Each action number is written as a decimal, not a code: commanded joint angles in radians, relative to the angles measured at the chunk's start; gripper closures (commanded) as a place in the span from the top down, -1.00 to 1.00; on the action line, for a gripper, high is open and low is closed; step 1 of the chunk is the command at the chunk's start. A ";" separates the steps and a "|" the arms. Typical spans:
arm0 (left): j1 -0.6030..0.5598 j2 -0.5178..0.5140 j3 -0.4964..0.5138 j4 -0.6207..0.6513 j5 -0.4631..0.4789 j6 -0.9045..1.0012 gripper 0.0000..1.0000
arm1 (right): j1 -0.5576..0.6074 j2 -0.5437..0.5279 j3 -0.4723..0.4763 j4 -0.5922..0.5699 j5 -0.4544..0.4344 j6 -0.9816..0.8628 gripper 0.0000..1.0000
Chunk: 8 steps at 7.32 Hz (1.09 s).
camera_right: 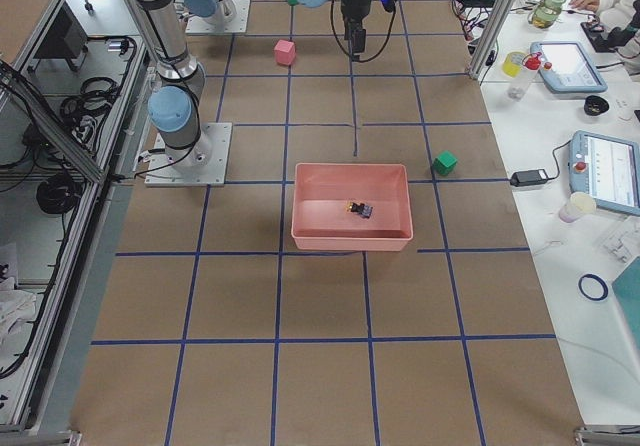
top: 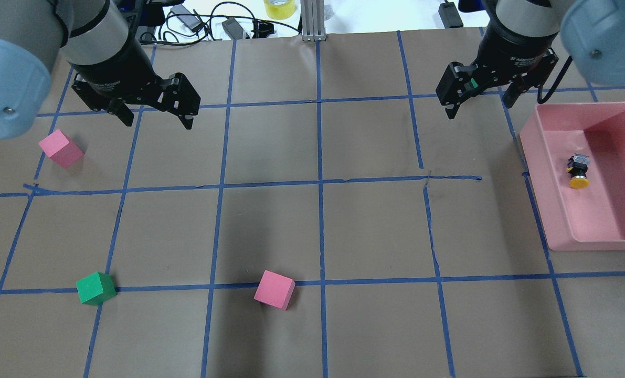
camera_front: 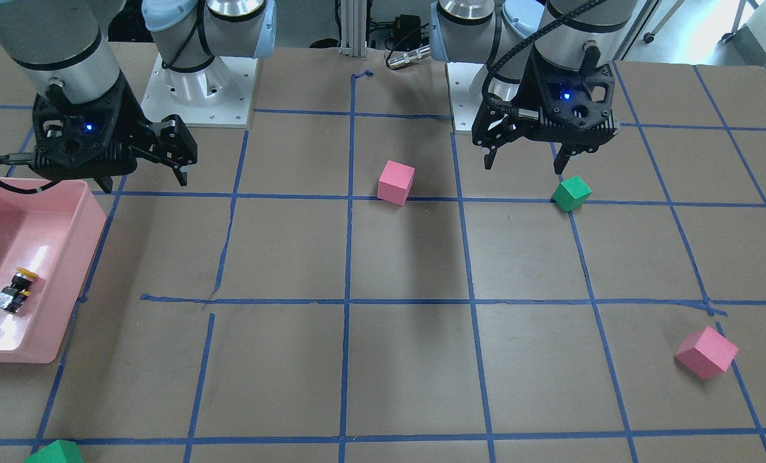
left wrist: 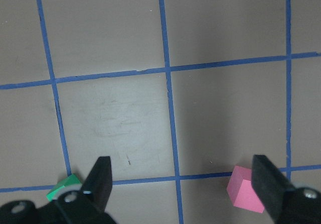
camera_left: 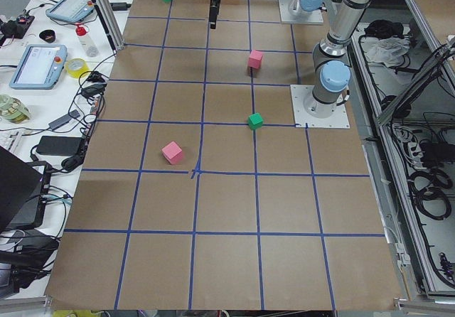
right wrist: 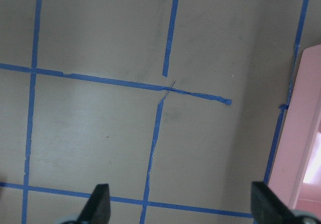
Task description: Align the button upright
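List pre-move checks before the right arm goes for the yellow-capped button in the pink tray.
1. Yellow-capped black button upright: not ok, it lies on its side.
2. Button clear of the pink plastic tray walls: ok, mid-floor, alone.
3. Right gripper open and empty: ok.
4. Right gripper above button: not ok, it hovers over the brown table beside the tray.
5. Left gripper out of the way: ok, open, across the table near a pink cube.
6. Terminal orientation: cannot tell.
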 commanded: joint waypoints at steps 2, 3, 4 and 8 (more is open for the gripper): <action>-0.002 -0.002 0.000 0.001 -0.009 0.003 1.00 | 0.000 0.000 0.007 -0.002 -0.001 0.002 1.00; -0.003 -0.006 0.000 0.001 -0.014 -0.001 1.00 | 0.000 0.000 0.007 -0.005 -0.001 0.002 1.00; -0.006 -0.006 0.000 0.000 -0.015 -0.011 1.00 | 0.000 0.002 0.007 -0.008 -0.001 0.002 1.00; -0.011 -0.003 0.000 -0.003 -0.057 -0.058 1.00 | -0.003 0.005 0.008 -0.008 -0.051 0.000 1.00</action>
